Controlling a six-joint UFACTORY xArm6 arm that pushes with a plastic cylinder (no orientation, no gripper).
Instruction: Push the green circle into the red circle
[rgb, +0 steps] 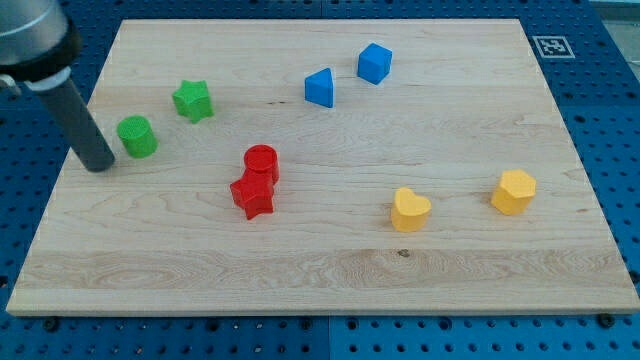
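Observation:
The green circle (137, 136) stands at the view's left on the wooden board (330, 270). The red circle (261, 162) is to its right, near the board's middle, touching a red star (252, 196) just below it. My tip (98, 164) is at the end of the dark rod, just left of and slightly below the green circle, very close to it; I cannot tell whether it touches.
A green star (192, 100) lies up and right of the green circle. A blue triangle (320, 88) and a blue cube (375, 63) sit near the view's top. A yellow heart (410, 210) and a yellow hexagon (514, 191) lie at the right.

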